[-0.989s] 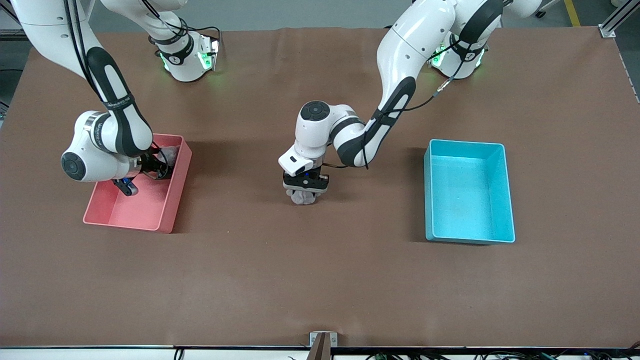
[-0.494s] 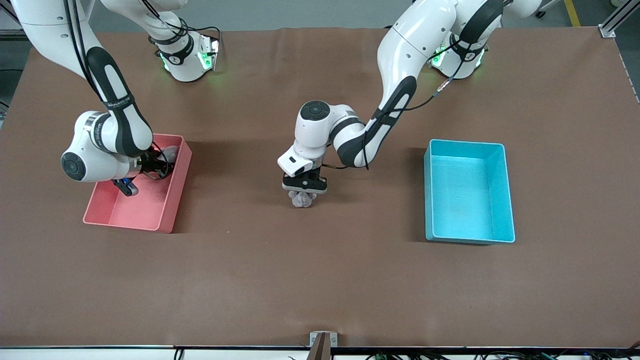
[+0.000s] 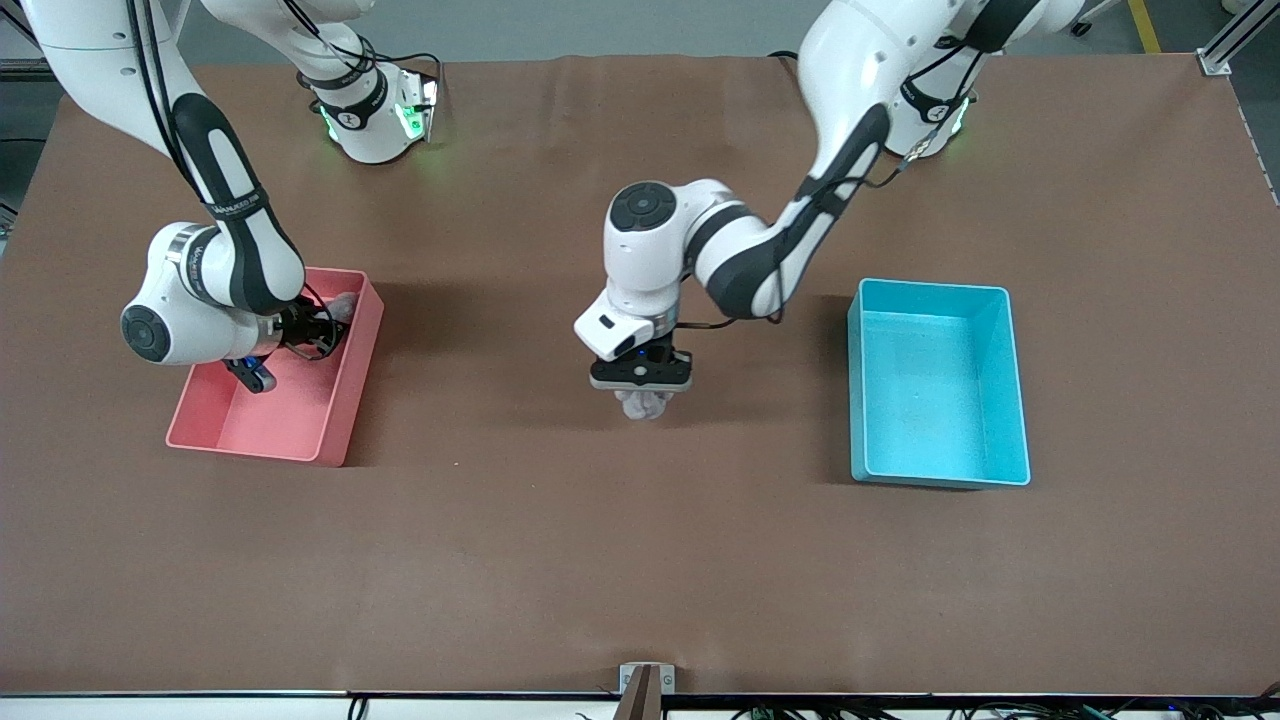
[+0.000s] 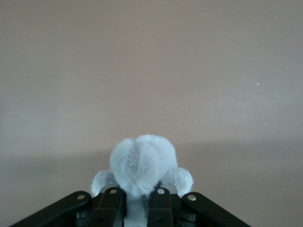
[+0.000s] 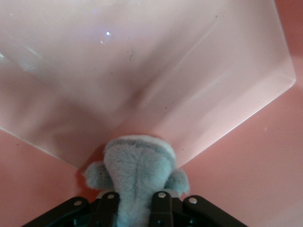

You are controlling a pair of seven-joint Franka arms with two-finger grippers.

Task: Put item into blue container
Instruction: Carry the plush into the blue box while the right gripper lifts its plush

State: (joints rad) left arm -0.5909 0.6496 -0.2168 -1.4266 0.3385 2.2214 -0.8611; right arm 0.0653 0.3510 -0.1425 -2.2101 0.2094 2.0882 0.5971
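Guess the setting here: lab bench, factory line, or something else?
Most likely a robotics lab's two-arm test bench. Two white robot arms are bolted along one edge of a brown-covered table. On it sit only a pink bin, a blue container and small grey plush toys. An aluminium frame post stands at one corner.

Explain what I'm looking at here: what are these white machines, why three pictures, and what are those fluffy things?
These are two white robot arms bolted along one edge of a brown table. The wide picture comes from a high camera facing them; the other two come from cameras on the arms' wrists. The left gripper, over the bare table between the bins, has its jaws shut on a small grey plush toy. The right gripper, inside the pink rectangular plastic bin, is shut on a second grey plush toy. The light-blue rectangular plastic bin, toward the left arm's end, has nothing visible in it.
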